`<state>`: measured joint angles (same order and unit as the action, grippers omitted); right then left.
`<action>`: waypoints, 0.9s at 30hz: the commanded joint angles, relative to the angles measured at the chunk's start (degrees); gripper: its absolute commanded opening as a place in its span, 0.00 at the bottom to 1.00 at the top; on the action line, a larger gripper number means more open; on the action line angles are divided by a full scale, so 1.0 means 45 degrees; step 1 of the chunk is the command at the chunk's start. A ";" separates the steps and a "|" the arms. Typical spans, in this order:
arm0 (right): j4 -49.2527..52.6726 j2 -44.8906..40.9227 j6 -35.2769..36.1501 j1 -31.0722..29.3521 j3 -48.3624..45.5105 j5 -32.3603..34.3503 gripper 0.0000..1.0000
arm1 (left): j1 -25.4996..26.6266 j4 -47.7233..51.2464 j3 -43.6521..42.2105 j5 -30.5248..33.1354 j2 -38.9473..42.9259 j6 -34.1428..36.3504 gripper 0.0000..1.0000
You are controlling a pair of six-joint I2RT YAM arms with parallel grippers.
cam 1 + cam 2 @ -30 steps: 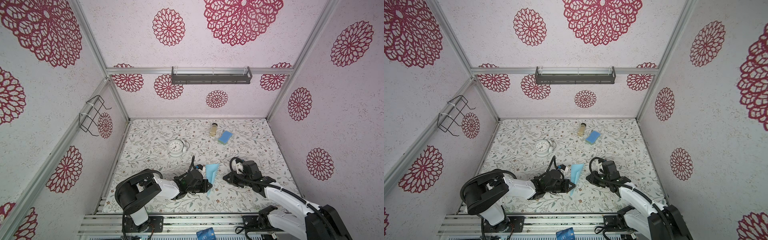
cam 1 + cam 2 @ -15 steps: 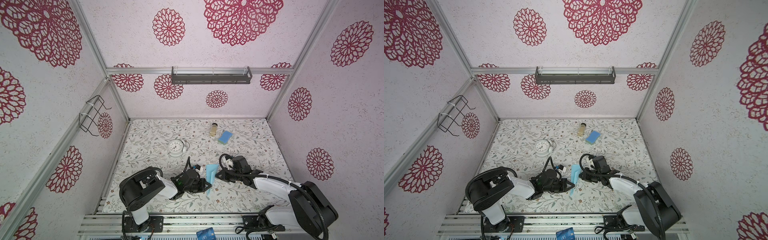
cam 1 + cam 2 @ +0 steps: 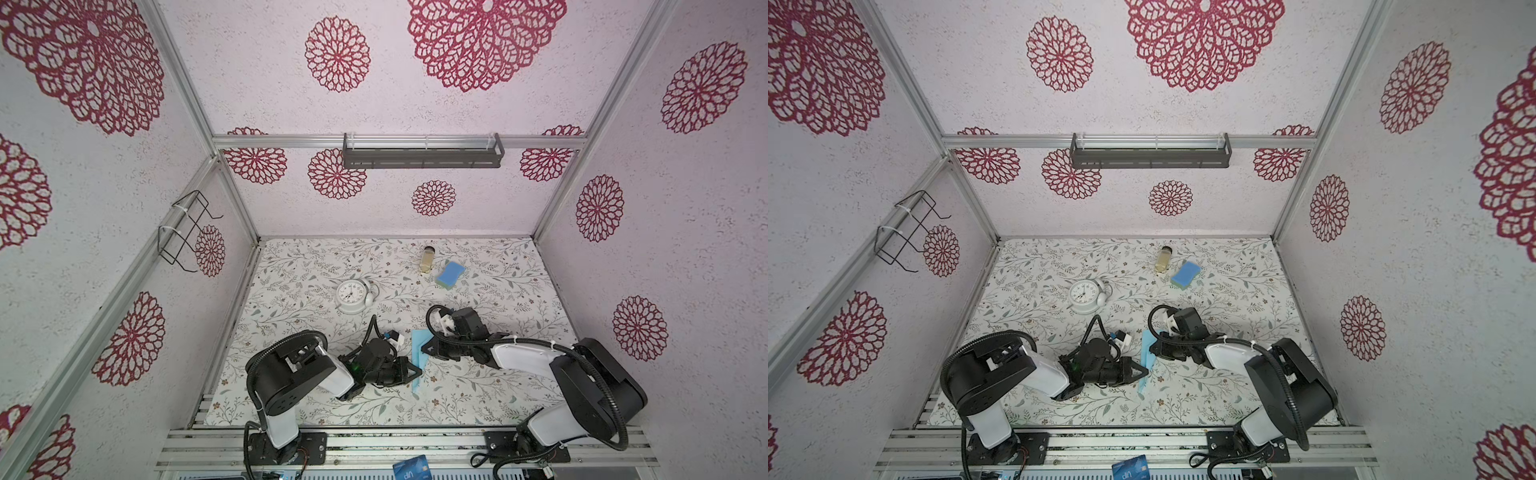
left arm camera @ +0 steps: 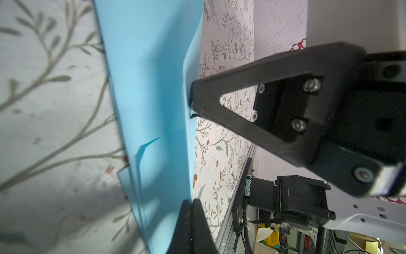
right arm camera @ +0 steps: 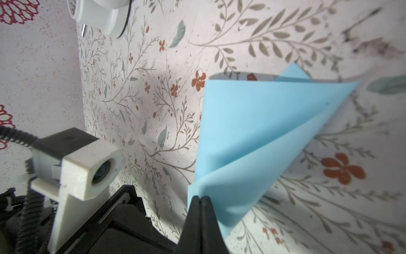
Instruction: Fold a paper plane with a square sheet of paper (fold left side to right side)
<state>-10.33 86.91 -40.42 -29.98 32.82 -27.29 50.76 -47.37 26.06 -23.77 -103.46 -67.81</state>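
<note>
While both arms work close together, the paper plane (image 3: pixel 416 359) sits on the table (image 3: pixel 478 399) on the robot's side of the white clock (image 3: pixel 351 296), a bit off toward the right arm. It's only half made: the lower layers lie flat and one flap stands up, bowed, as the right wrist view (image 5: pixel 252 132) shows.

The left gripper (image 3: pixel 419 369) has its jaws pressed together on the raised flap's free edge, at the end farther from the clock; the left wrist view (image 4: pixel 190 201) shows it clearly. The right gripper (image 3: pixel 424 348) is clamped tight on the same edge, at the end closer to the clock (image 5: pixel 199 198). Its tip also shows against the paper from the other wrist (image 4: pixel 193 99).

Handling, as a judgement:
- The paper is very light, thin and floppy, so it sags between the two pinches.
- It holds a crease, but it would likely crumple or tear if the arms pull apart or twist.
- The smooth sheet may slide out of flat pads.
- The best hold is the free edge near the corners, top layer only, clear of the creased stack.
- Both ends should move together.
</note>
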 commanded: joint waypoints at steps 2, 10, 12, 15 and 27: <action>-0.0603 0.0442 0.0113 -0.0057 0.0305 0.0025 0.00 | -0.0252 -0.0587 -0.0045 -0.0520 -0.0233 -0.0143 0.00; -0.0905 0.1102 0.0083 -0.0057 0.0312 0.0017 0.00 | -0.0504 -0.0035 0.0041 -0.0706 0.0297 0.0356 0.19; -0.0956 0.1170 0.0085 -0.0062 0.0267 0.0048 0.00 | -0.0575 0.0524 0.0074 -0.0659 0.0782 0.0683 0.26; -0.1045 0.1237 0.0050 -0.0057 0.0217 0.0072 0.00 | -0.0577 0.2142 0.0304 -0.0384 0.1836 0.1408 0.37; -0.1696 0.1598 -0.0390 -0.0057 -0.0307 0.0089 0.00 | 0.0114 1.2057 0.3568 0.3278 0.3940 0.5393 0.57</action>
<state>-17.58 93.34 -41.15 -29.98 32.58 -27.53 49.74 -6.98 40.16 -15.03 -84.99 -49.30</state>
